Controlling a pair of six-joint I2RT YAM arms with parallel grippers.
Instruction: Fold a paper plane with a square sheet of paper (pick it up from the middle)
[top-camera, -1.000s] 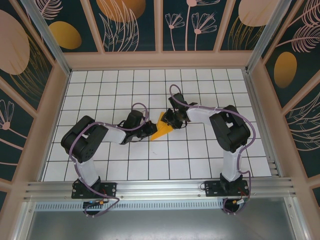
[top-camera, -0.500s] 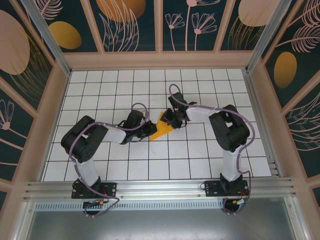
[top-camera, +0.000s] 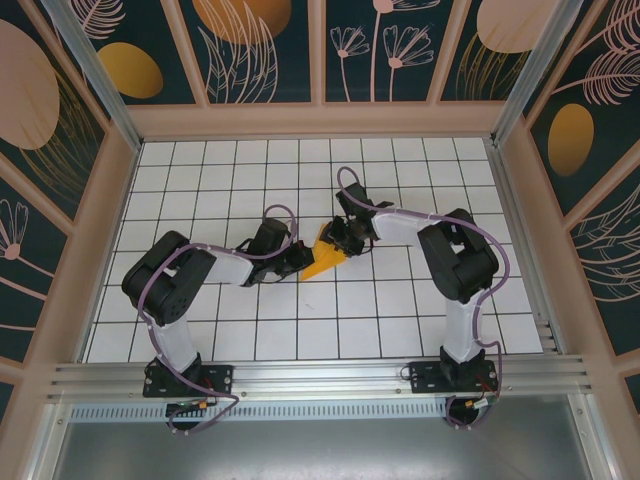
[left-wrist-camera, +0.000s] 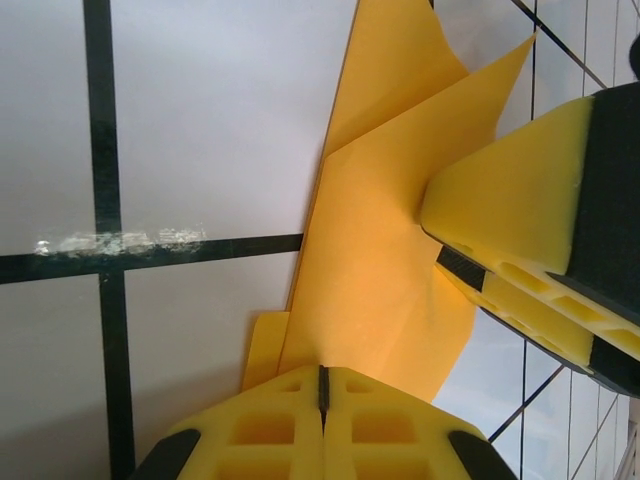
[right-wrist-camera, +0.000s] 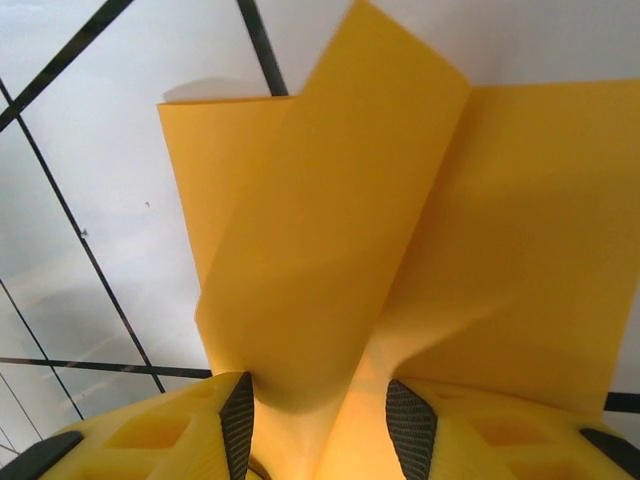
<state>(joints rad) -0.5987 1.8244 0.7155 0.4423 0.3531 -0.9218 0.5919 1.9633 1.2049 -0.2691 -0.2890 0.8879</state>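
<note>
White gridded table (top-camera: 200, 330): half-folded paper plane (top-camera: 327, 257) lies mid-table. Left gripper (left-wrist-camera: 320, 400) clamps one edge; right gripper (right-wrist-camera: 322, 430) stands part-open astride a raised flap (right-wrist-camera: 330, 230). Creasing stage, judged; next, press that flap flat.

Your two grippers meet over the paper plane (top-camera: 324, 260) at mid-surface.
You see the left gripper (top-camera: 299, 259) touching its left edge and the right gripper (top-camera: 339, 240) on its far right side, on the white gridded surface (top-camera: 400, 320).

Paper plane (top-camera: 326, 258): orange-yellow, plain.
Bench (top-camera: 200, 190): white tiles, black grid lines.
Fingers (right-wrist-camera: 150, 440): yellow, with black backing.
</note>
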